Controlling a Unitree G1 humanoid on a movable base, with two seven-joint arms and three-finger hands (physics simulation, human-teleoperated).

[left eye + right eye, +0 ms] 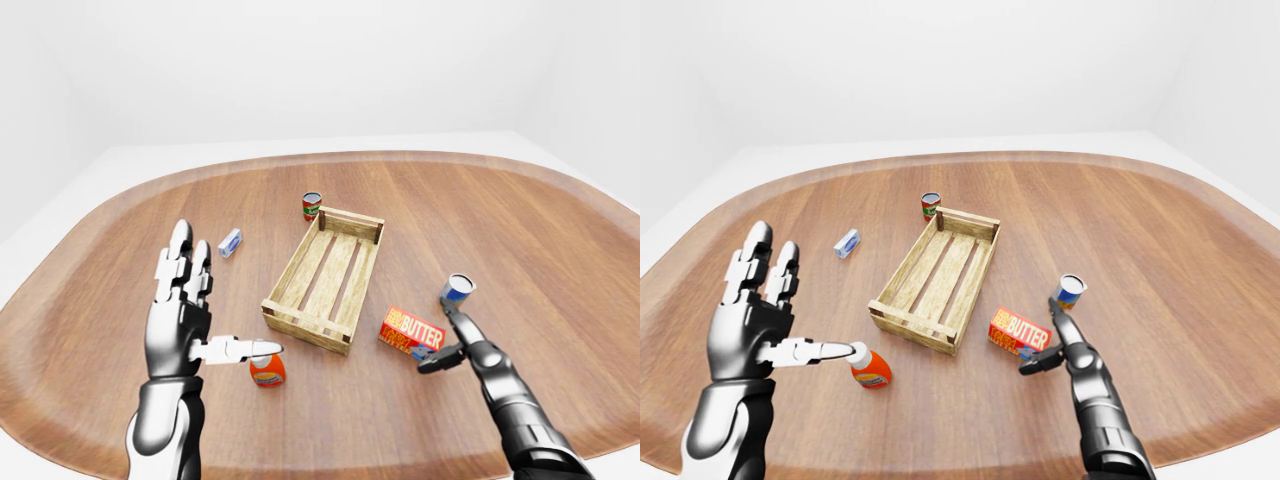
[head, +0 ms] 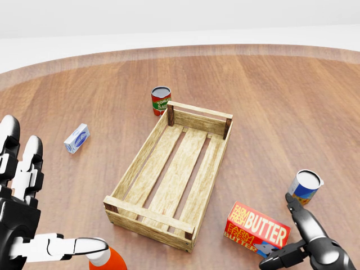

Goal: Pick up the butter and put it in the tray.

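The butter (image 2: 256, 229) is a red and orange box lying flat on the wooden table, just right of the tray's near end. The tray (image 2: 171, 172) is an empty slatted wooden crate in the middle of the table. My right hand (image 2: 292, 239) is open at the butter's right end, one finger above it and the thumb below its corner, not closed on it. My left hand (image 1: 185, 310) is open and raised at the left, its thumb pointing at an orange bottle (image 1: 267, 371).
A blue and white can (image 2: 305, 187) stands just right of the butter, close to my right hand. A red tomato can (image 2: 160, 100) stands at the tray's far corner. A small blue and white packet (image 2: 76, 138) lies left of the tray.
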